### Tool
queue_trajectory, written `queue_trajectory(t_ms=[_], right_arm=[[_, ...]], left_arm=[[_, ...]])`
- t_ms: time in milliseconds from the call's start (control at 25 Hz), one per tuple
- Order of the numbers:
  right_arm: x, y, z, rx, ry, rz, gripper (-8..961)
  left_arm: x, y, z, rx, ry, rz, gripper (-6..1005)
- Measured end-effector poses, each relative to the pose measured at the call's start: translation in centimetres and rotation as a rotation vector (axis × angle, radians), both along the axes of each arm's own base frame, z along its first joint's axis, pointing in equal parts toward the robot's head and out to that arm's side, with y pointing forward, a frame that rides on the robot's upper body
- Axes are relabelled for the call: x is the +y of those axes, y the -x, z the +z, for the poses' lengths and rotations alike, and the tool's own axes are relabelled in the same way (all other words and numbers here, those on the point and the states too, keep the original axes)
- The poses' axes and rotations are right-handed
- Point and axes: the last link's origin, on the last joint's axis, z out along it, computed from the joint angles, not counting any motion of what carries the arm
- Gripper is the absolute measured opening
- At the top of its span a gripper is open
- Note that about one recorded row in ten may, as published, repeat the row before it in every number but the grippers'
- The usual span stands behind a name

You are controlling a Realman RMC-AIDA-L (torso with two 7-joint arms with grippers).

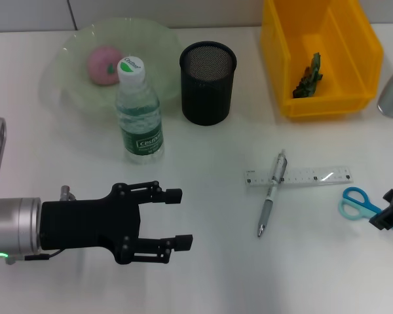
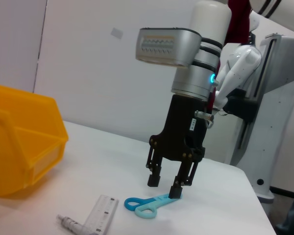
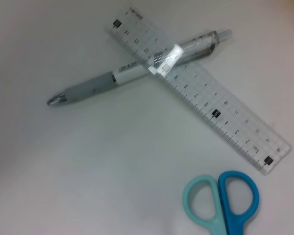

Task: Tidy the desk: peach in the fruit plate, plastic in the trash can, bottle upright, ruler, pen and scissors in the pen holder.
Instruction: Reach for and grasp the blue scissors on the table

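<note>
Hanging at the right edge of the head view, the right gripper (image 2: 166, 188) stands with its jaws released straight over the blade end of the scissors (image 1: 359, 204), one fingertip (image 2: 175, 192) at or just above the blades, so this arm is far nearer than the left gripper (image 1: 177, 219), which sits spread and empty at lower left. The scissors lie flat at lower right of the head view, long axis slanting, handle loops toward the ruler (image 1: 298, 177) and crossed pen (image 1: 272, 193), blades toward the right edge. By my judgement a short descent and squeeze come next, then a carry to the pen holder (image 1: 207, 83) at upper centre.
</note>
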Motion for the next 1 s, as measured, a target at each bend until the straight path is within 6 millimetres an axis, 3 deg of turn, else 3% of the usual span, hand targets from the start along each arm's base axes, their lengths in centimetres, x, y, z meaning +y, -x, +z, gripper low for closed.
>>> queue_trajectory(t_ms=[240, 640, 880, 1000], right_arm=[[-0.2, -1.1, -0.4, 0.002, -0.006, 0.028, 540], [-0.2, -1.8, -0.8, 0.0, 0.006, 0.047, 542], [-0.1, -1.8, -0.8, 0.0, 0.001, 0.058, 485], [0.0, -1.8, -0.8, -0.001, -0.001, 0.063, 372]], left_arm=[[0.3, -0.1, -0.2, 0.002, -0.008, 0.005, 805], [0.7, -0.5, -0.6, 0.005, -0.014, 0.012, 806], [0.8, -0.6, -0.7, 0.007, -0.018, 0.013, 806], [0.9, -0.7, -0.7, 0.006, -0.018, 0.01, 806]])
